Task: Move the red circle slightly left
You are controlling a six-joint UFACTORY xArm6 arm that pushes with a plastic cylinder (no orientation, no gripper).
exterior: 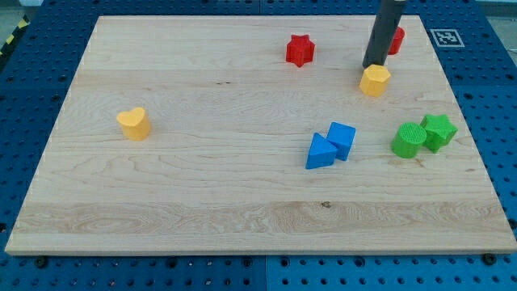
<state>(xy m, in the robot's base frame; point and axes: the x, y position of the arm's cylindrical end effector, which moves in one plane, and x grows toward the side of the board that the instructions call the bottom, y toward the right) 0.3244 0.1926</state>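
The red circle (396,40) lies near the view's top right of the wooden board (202,186), mostly hidden behind my dark rod. My tip (371,66) is just left of and below the red circle, right above the yellow hexagon (375,81), seemingly touching its far edge. A red star (300,50) lies to the left of the rod.
A yellow heart (134,123) lies at the view's left. A blue triangle (320,152) and a blue cube (342,139) touch each other at centre right. A green cylinder (408,140) and a green star (439,130) sit together near the right edge.
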